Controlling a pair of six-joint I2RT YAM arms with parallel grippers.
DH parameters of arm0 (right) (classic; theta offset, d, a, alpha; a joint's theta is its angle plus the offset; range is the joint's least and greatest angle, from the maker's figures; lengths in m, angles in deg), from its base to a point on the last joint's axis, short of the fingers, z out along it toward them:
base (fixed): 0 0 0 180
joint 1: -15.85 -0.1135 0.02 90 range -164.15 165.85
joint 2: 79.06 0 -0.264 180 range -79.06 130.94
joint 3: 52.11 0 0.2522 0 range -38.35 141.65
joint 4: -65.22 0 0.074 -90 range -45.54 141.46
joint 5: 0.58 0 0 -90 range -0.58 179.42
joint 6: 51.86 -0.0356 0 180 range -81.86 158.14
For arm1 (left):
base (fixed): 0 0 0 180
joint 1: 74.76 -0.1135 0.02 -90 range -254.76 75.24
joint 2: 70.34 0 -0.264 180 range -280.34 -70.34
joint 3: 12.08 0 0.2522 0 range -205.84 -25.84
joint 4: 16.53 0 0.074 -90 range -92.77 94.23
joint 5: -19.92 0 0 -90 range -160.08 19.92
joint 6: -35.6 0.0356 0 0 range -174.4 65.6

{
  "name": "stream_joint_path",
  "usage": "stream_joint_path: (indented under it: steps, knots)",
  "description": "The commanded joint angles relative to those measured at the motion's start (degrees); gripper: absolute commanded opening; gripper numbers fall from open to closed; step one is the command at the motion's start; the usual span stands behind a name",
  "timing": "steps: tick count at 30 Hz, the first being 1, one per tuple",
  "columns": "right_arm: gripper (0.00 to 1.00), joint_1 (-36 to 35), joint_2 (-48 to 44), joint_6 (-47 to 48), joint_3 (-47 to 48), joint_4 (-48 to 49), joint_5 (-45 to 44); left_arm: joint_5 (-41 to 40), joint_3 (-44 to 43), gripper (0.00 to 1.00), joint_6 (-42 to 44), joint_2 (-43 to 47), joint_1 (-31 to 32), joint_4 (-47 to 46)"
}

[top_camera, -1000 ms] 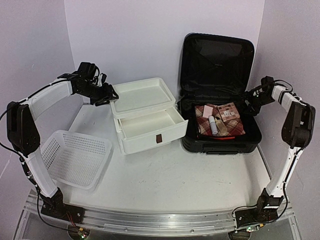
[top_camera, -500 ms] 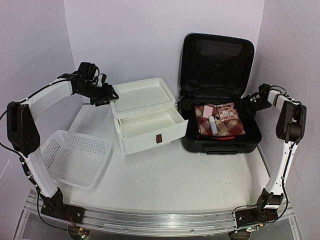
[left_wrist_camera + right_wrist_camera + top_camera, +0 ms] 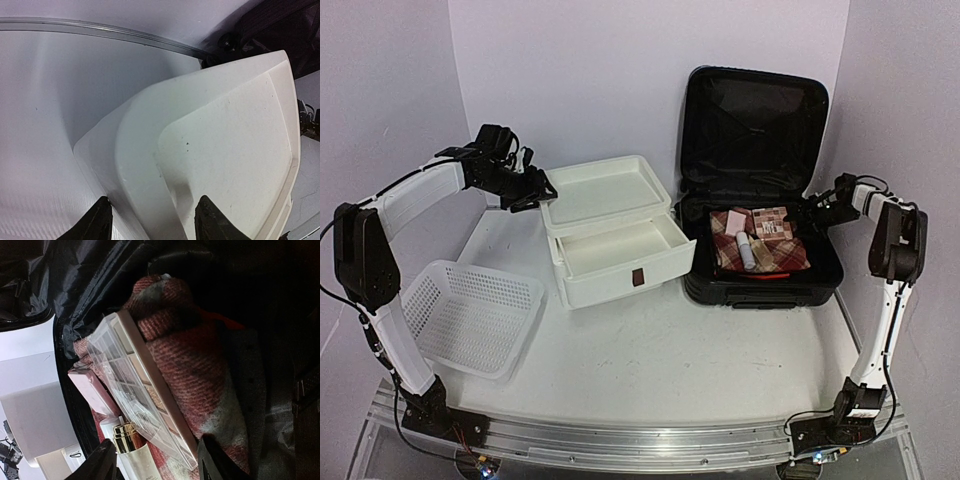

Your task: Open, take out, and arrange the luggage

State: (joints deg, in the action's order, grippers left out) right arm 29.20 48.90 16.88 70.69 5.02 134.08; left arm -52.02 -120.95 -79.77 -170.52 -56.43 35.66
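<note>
Right end effector (image 3: pixel 817 211) down inside the open luggage (image 3: pixel 755 120), at the right-hand end of the packed half, jaws parted with a clear gap and nothing visibly clamped. Luggage itself around and below that end effector: base flat on the bench (image 3: pixel 670 370), lid upright behind against the back wall, black lining on every side.

Directly ahead of the fingertips: clear-lidded palette (image 3: pixel 142 390), lying tilted on a plaid cloth (image 3: pixel 205 370). Long axis pointing from the end effector away and to the left in the wrist view, so nearly end-on, with the near corner reaching in between the two fingers and closer to the one on the right of that view. Judged the likely next pick, calling for a close across the palette's width at that near end.

In the way: bottle with a gold collar (image 3: pixel 131 447), just beside the palette's near end and also within the gap, so liable to be caught along with it. Pink case (image 3: pixel 92 390) farther out on the same side, touching or nearly touching the palette; impossible to tell which.

Left end effector (image 3: pixel 532 190) well apart, beyond the white drawer box (image 3: pixel 620 255), straddling the top tray's corner rim; gripping or merely around it, impossible to tell. Perforated basket (image 3: pixel 470 315) nearer the left arm's base. Right arm plainly the nearer one.
</note>
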Motion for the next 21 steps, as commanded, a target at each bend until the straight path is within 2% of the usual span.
stream_joint_path:
  steps: [1,6,13,21]
  knots:
    - [0.56,-0.34,1.15,0.32,2.9,0.96,2.4,3.11,0.9,0.56,1.99,-2.21,1.18,3.4]
    - [0.54,-0.42,2.95,-0.94,3.72,3.2,5.27,3.12,0.9,0.56,1.99,-2.05,1.21,3.4]
    - [0.44,-1.13,4.96,-1.74,5.17,5.68,8.06,3.07,0.96,0.56,2.07,-2.19,1.23,3.36]
    - [0.41,-2.1,7.77,-2.41,6.71,7.37,9.8,2.96,0.86,0.56,2.16,-2.3,1.19,3.4]
